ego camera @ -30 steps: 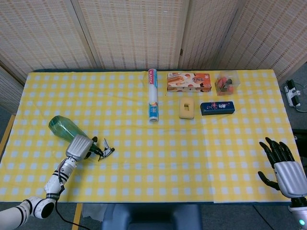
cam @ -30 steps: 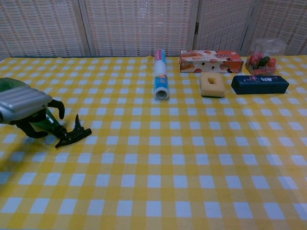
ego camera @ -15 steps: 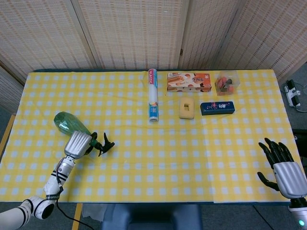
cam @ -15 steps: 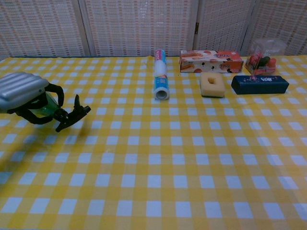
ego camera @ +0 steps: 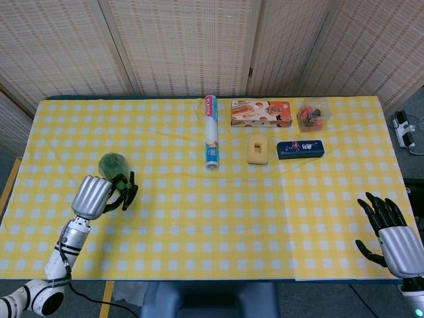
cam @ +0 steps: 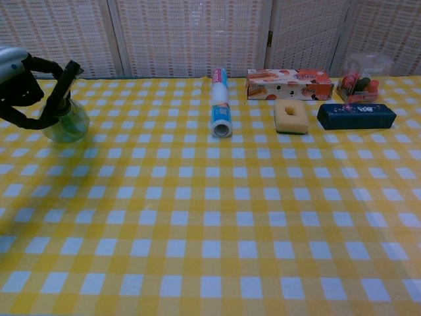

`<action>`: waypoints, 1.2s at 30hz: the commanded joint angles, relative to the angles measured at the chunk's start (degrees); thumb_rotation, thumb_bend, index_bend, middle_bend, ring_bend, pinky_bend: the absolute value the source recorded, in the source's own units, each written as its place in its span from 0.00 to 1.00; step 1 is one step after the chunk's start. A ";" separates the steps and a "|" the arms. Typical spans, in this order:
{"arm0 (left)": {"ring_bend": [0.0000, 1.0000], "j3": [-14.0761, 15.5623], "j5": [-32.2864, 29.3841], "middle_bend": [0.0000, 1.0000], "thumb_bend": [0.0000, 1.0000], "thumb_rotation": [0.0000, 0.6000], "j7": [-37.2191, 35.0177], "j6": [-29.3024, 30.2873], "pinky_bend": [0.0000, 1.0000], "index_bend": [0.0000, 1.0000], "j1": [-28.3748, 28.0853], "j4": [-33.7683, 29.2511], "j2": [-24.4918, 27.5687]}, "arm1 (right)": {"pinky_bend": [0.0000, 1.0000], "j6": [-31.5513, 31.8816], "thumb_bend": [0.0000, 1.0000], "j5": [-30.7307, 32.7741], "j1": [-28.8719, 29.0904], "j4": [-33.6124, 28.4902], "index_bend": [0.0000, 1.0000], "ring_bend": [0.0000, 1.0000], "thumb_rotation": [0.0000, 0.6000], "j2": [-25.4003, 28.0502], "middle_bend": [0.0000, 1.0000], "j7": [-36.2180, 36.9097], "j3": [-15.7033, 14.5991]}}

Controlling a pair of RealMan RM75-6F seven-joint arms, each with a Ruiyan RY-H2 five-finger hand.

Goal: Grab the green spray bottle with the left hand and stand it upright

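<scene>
Bottle [cam: 66, 122]: the green spray bottle is seen upright near the desk's left edge, at about 9 o'clock from the desk's middle, its rounded base down and its neck up; whether the base rests on the cloth or hangs just above it cannot be told.
Left hand [ego camera: 99, 194]: the bottle's neck and black trigger head are gripped from the near side, with dark fingers [cam: 34, 64] curled around them; in the chest view the hand [cam: 20, 82] is cut by the left edge of the frame.
Right hand [ego camera: 392, 232]: it is held off the desk's near right corner, at about 4 o'clock, with its fingers [ego camera: 381, 209] spread and nothing in them; it is well apart from every object.
Desk [ego camera: 199, 225]: it is covered by a yellow-and-white checked cloth.
Roll [ego camera: 211, 132]: a white and blue roll lies on its side at 12 o'clock, running from far to near.
Box [ego camera: 261, 112]: a printed carton lies at the far edge, just right of the roll.
Sponge [ego camera: 257, 149]: a yellow block is seen just near of the box.
Case [ego camera: 301, 149]: a dark blue case lies beside the sponge, at its 3 o'clock.
Tub [ego camera: 313, 113]: a clear tub with red contents stands at about 1 o'clock, beyond the case.
</scene>
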 commanded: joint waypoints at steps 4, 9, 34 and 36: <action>1.00 -2.32 -2.74 1.00 0.55 1.00 -3.40 2.49 1.00 0.75 2.73 -10.72 7.66 | 0.00 0.95 0.33 -0.85 -0.24 -0.04 0.00 0.00 1.00 0.02 0.00 0.92 -0.07; 1.00 -3.21 -6.10 1.00 0.55 1.00 -6.90 2.14 1.00 0.74 4.82 -18.46 14.02 | 0.00 0.26 0.33 -1.05 0.13 -0.05 0.00 0.00 1.00 -0.07 0.00 1.18 -0.19; 1.00 -7.34 -38.01 1.00 0.64 1.00 -20.50 -30.29 1.00 0.74 -3.08 -36.87 44.95 | 0.00 -2.71 0.33 -0.43 1.34 -0.39 0.00 0.00 1.00 -0.66 0.00 -0.16 -0.56; 1.00 -7.37 -39.46 1.00 0.65 1.00 -21.00 -32.14 1.00 0.74 -4.08 -36.24 45.30 | 0.00 -2.85 0.33 -0.20 1.40 -0.40 0.00 0.00 1.00 -0.69 0.00 -0.18 -0.49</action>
